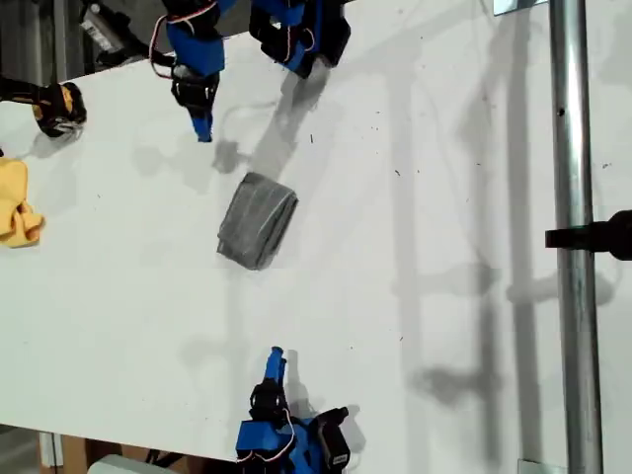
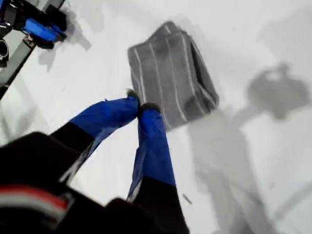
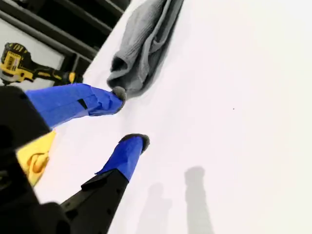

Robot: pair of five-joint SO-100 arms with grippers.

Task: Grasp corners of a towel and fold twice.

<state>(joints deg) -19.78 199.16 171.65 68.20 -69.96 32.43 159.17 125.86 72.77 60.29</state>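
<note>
My first pincer (image 2: 139, 105): clenched, blue tips meeting, nothing between them. Hangs over the bare tabletop (image 1: 444, 247), touching neither it nor the cloth as far as can be told. Just beyond those tips, the towel (image 2: 170, 73), grey with thin pale stripes, lying as a compact folded packet with layered edges on the far side.

My second pincer (image 3: 130, 117): released, jaws standing well apart, empty. Upper tip is well short of the nearest bulge of the towel (image 3: 146, 44); not in contact. Lower tip over bare white surface.

In the exterior view, towel (image 1: 257, 222) between the two: nearer my first pincer (image 1: 202, 128), farther from my second pincer (image 1: 275, 357).

Handling, as a judgement: light, soft, limp fabric, neither fragile nor slippery. Likely to sag and drape when lifted, and layers likely to slide apart or unfold if only the top ply gets pinched. Best hold probably at a corner of the packet, jaws closing across every layer at once, one jaw sliding under along the tabletop. The corners of the cloth itself seem tucked into the folds; not to be told apart here. By its present shape, folding appears largely done.
</note>
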